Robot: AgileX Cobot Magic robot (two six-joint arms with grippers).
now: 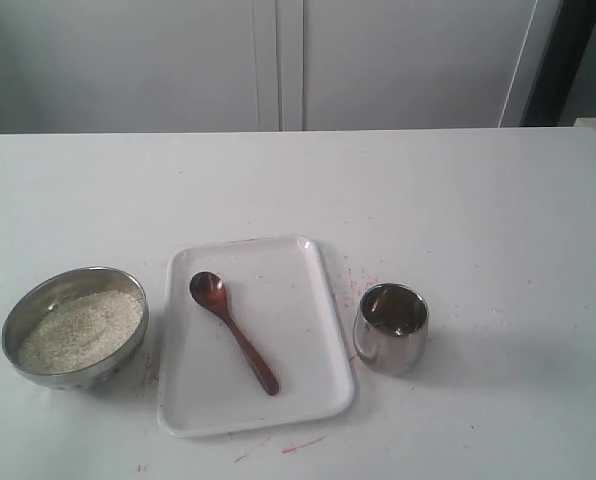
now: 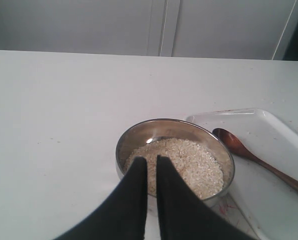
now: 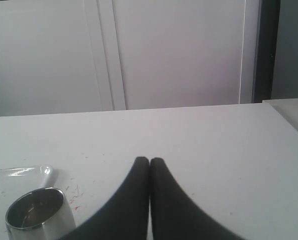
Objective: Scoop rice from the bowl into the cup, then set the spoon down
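Left tool near-shut and right tool fully closed, both empty, spoon flat on tray lower centre of exterior view, between bowl of rice and cup; slim low-lying handle could slip at pickup.

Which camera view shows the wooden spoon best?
The exterior view: the spoon lies whole on the white tray, from oval head to handle end. The left wrist view shows its head and part of the handle, cut by the picture's edge. The right wrist view does not show it.
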